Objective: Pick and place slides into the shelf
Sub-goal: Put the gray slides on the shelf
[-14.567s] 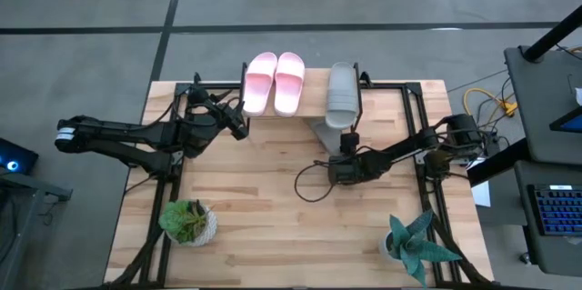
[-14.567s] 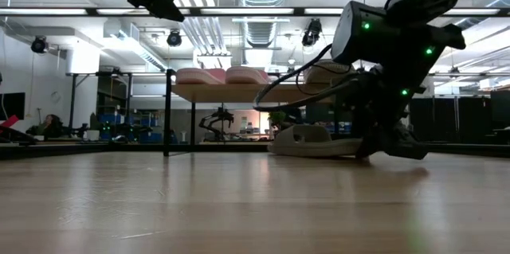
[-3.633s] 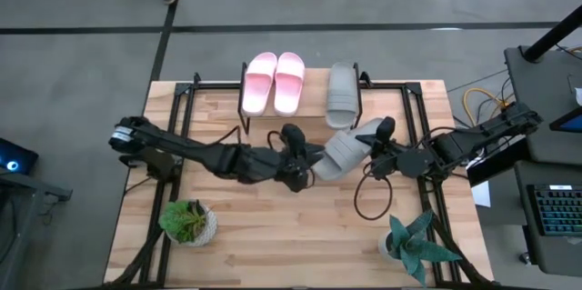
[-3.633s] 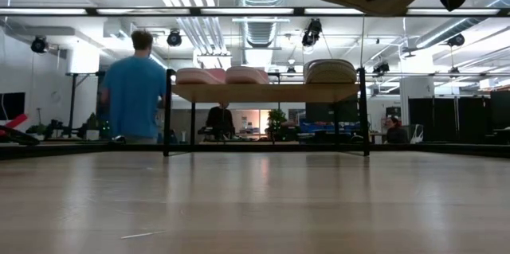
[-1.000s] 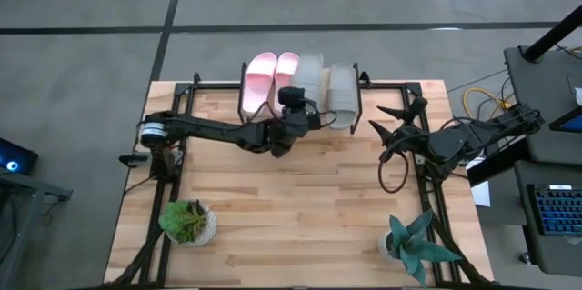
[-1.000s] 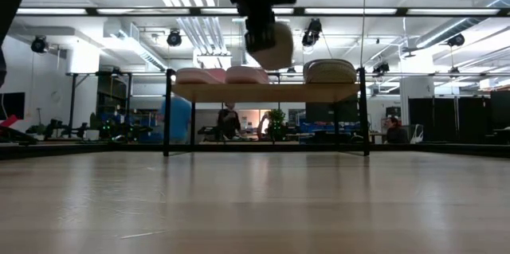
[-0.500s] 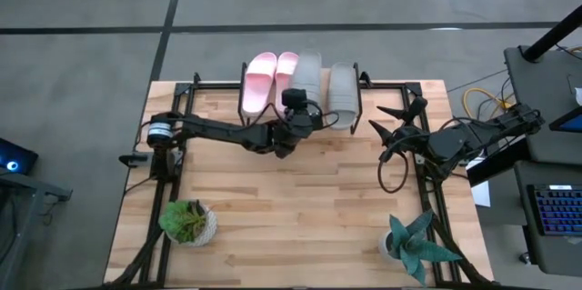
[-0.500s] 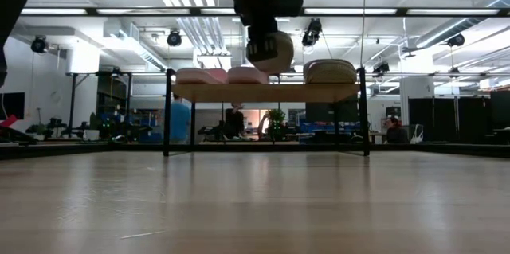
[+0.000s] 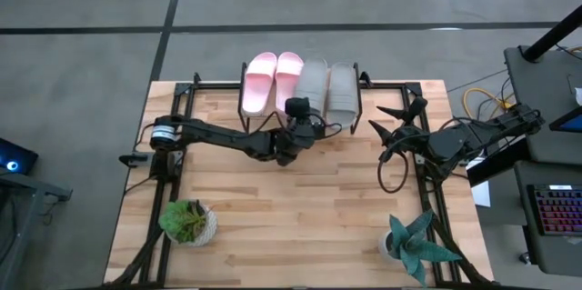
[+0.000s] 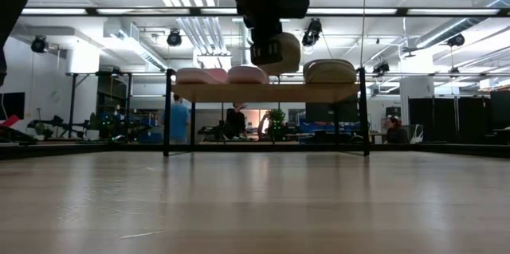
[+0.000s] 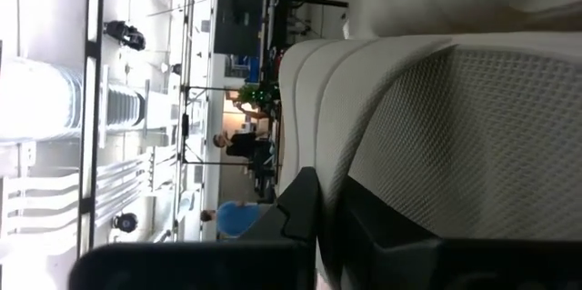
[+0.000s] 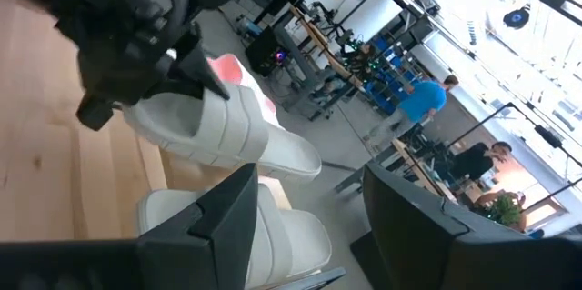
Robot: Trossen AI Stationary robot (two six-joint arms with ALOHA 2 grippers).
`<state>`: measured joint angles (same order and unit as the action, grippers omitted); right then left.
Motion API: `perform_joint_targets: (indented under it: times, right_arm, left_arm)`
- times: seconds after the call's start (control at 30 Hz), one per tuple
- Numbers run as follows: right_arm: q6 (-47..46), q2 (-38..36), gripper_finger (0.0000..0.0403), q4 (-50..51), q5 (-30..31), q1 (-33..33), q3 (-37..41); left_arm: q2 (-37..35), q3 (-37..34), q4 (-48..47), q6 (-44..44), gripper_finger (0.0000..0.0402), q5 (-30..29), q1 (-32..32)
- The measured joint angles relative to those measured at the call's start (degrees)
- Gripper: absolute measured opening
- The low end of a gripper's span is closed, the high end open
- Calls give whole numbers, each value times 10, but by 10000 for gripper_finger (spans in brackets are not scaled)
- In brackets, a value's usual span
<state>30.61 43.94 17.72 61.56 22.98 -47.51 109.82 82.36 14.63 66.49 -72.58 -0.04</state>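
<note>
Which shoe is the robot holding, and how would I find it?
Look at the small shelf at the table's far edge, where four slides sit in a row. The held grey slide is third from the left, between a pink slide and the other grey slide. Only it has the left gripper clamped on its near end.

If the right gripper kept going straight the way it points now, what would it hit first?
Probably the grey slide sandal that the left gripper holds above the small wooden shelf; the open right gripper faces it, though depth is unclear.
</note>
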Motion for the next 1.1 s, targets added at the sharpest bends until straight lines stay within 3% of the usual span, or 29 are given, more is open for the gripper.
perform_joint_targets:
  times: [0.37,0.77,1.1]
  right_arm:
    - [-2,0,189,0,0,0,0]
    - [-2,0,189,0,0,0,0]
    - [-1,0,189,1,0,0,0]
  left_arm:
    - [52,29,0,5,0,-17,-4]
    - [54,68,-5,12,0,-15,-5]
    - [54,65,-81,-96,0,-28,-6]
